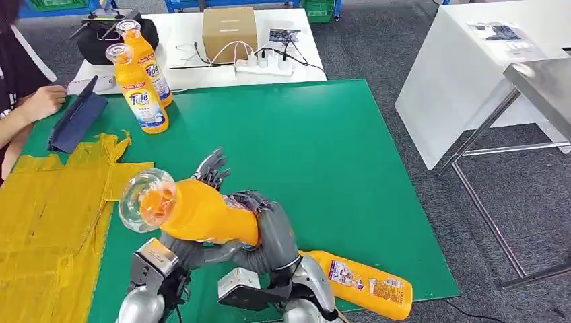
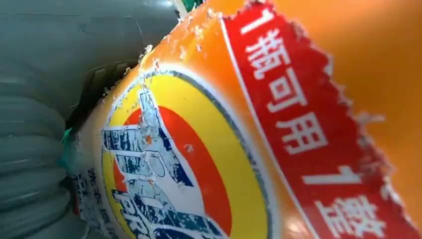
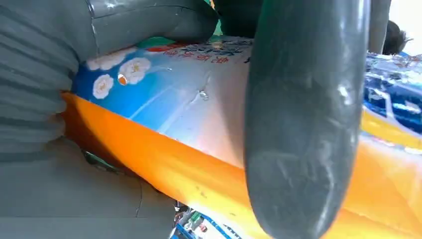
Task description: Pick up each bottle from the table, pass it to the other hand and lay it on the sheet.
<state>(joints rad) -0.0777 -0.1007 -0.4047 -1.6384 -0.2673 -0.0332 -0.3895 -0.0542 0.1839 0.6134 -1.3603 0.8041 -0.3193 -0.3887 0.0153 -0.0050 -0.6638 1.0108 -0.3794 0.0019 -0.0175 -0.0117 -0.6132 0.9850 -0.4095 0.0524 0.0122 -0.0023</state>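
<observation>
Both hands grasp one orange bottle above the near middle of the green table; the right hand wraps its base, the left hand clasps from beneath; another bottle lies at the near edge; two bottles stand far left; the yellow sheet lies left.

Left arm: your silver forearm comes in from below, bent inward toward the other arm.
Left hand: fingers spread behind the bottle, which it cradles; in your left wrist view the label lies tight against the palm.
Right arm: your forearm rises close beside the left.
Right hand: wrapped around the bottle's base, thumb across the label.
</observation>
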